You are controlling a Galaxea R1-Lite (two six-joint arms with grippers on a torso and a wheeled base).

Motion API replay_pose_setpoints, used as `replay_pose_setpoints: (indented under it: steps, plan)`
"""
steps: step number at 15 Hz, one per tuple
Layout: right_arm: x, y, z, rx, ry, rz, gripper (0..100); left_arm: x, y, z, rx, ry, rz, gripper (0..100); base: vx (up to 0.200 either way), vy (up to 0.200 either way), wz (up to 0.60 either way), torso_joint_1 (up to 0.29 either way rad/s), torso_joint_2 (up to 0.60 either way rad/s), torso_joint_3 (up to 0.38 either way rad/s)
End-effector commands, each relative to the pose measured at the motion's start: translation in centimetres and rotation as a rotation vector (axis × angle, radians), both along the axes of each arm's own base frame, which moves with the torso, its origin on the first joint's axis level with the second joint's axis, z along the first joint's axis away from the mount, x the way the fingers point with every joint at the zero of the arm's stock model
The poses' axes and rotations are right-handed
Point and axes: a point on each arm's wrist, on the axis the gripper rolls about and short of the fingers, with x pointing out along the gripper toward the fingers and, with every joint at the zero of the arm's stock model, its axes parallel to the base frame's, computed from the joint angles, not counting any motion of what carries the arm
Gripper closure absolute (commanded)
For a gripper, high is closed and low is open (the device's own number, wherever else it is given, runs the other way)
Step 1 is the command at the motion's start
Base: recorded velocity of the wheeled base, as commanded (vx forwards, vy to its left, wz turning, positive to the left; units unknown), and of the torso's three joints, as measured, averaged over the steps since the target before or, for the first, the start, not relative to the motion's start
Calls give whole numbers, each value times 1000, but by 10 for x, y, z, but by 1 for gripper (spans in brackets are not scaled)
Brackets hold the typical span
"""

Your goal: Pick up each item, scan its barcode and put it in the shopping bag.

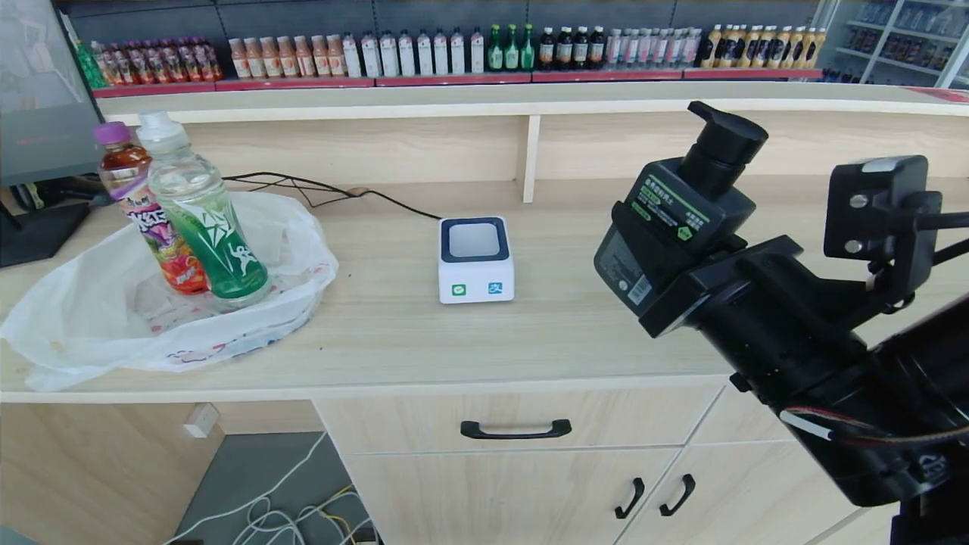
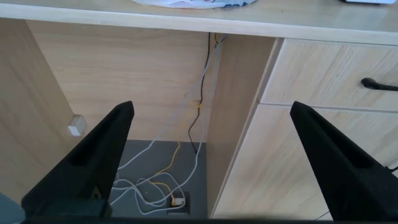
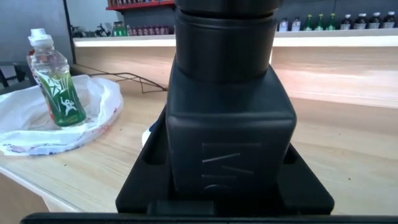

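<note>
The right tool [image 1: 708, 284] is clamped on a black pump bottle [image 1: 670, 216], its jaws pressed against two opposite sides of the square body. In the head view the bottle is held at 3 o'clock from the scanner [image 1: 475, 260], well apart from it, tilted with the pump top leaning toward 1 o'clock. The side with the green label and barcode is turned toward the camera.

The left tool [image 2: 208, 162] hangs above and in front of the worktop's [image 1: 394, 333] edge, facing the open space under it. Its fingers [image 2: 93, 165] are spread wide with nothing between them.

The scanner, a white box with a dark-rimmed window on top, sits at mid-worktop. At 9 o'clock from it lies the white shopping bag [image 1: 76, 318], spread open. Two bottles stand upright in the bag, touching: a green-labelled bottle [image 1: 200, 212] with a white cap, and at its 9 o'clock a purple-capped bottle [image 1: 144, 204].

At 12 o'clock a shelf of drinks [image 1: 454, 53] runs along the back.
</note>
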Motion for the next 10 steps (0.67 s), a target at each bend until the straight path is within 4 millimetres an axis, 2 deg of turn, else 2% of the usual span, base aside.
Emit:
replay_pose_setpoints:
  steps: [1, 10]
  plan:
    - [-1, -1, 4, 12, -12, 0, 100, 0, 0, 0, -2, 1, 1, 0, 0, 200, 0, 2, 7, 2]
    - [-8, -7, 11, 23, -36, 4, 100, 0, 0, 0, -2, 1, 1, 0, 0, 200, 0, 5, 4, 2]
